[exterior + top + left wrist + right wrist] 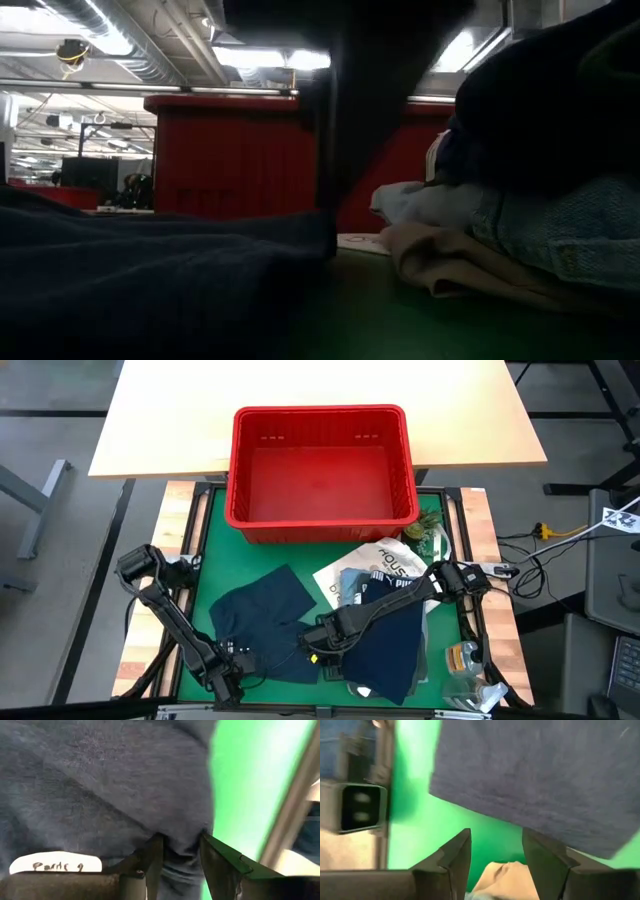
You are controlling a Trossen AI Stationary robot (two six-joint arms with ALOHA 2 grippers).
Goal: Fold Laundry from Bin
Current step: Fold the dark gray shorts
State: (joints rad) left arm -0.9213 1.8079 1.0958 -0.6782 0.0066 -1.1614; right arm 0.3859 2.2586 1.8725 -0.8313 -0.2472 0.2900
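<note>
The red bin (320,410) stands empty at the table's far side. A navy garment (255,610) lies spread on the green mat (215,530) at the left. My left gripper (245,658) is low at its near edge and part open on it, as the left wrist view (182,852) shows. On the right lies a pile: another navy piece (390,645), light blue cloth (350,585) and a white tote bag (385,560). My right gripper (312,642) is open between the two, over bare mat (495,852). A beige garment (502,872) lies under its fingers. My left gripper has a puckered bit of the navy garment (181,862) between its two fingers, close to the garment's edge beside the bare mat. The fingers come in low, slanting from the table's near left. The garment lies flat on the mat beyond the fingers.
Small items (465,660) lie at the mat's near right corner and a greenish thing (430,530) lies beside the bin. In the low view the beige garment (450,265) and light blue denim (560,230) lie heaped at the right, with the bin (230,150) behind.
</note>
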